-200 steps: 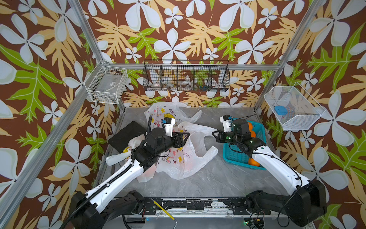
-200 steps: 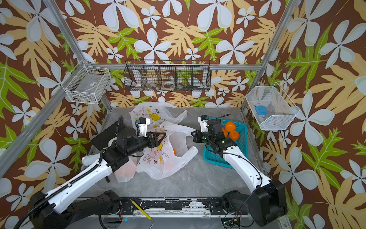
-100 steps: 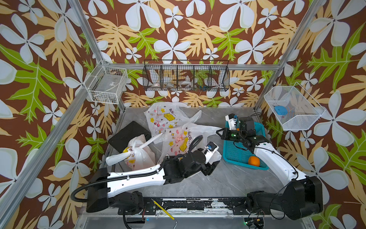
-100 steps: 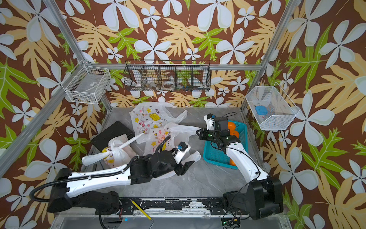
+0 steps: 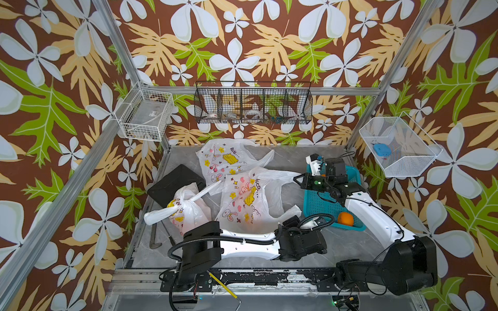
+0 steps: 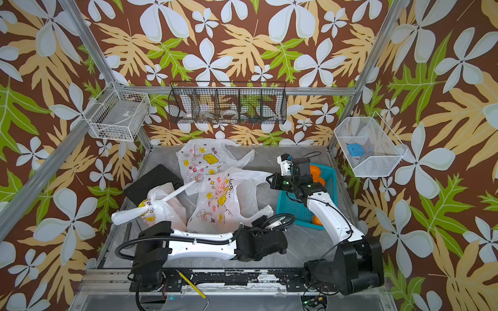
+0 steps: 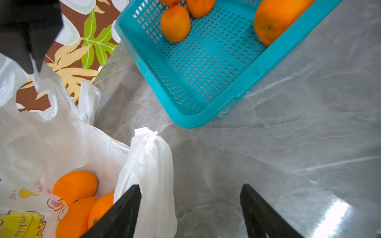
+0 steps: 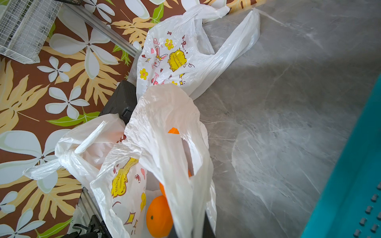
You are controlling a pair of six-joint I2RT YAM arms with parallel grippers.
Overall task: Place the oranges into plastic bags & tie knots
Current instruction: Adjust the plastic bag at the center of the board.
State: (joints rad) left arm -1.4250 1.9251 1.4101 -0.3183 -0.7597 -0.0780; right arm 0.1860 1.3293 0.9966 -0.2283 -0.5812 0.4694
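Just swung: the left gripper has left its spot over the open bag and dropped low to the table, at the teal basket's near corner. Its fingers are apart, wider than a second ago. The loose handle lies against one finger, not clamped.

The right gripper hasn't moved: fingers together, pinching the far handle up at the basket's far end.

The open bag sits just beside the basket with at least three oranges inside. Leftover oranges remain in the basket. The knotted bag is well apart from the basket, beyond the open bag. The empty bag is also beyond it.

Likely loading is done for this bag and tying is next. The left gripper still has to close on the loose handle.
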